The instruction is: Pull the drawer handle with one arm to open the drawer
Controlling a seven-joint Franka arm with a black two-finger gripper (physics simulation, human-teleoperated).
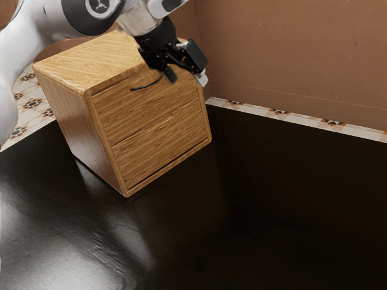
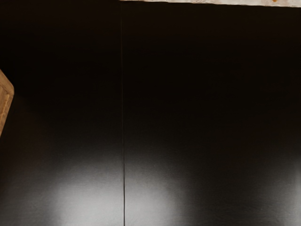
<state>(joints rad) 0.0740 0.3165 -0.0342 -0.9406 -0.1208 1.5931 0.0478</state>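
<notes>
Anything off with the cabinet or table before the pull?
Nothing spilled or damaged. The cabinet sits at an angle to the back wall; upper drawer and lower drawer both look flush and shut. The claw is at the upper one's thin black handle.

The white arm comes in from ten o'clock; its black gripper hangs at the end, pointing down toward five o'clock.

A glossy black table runs to a strip of patterned tiles under a brown wall.
</notes>
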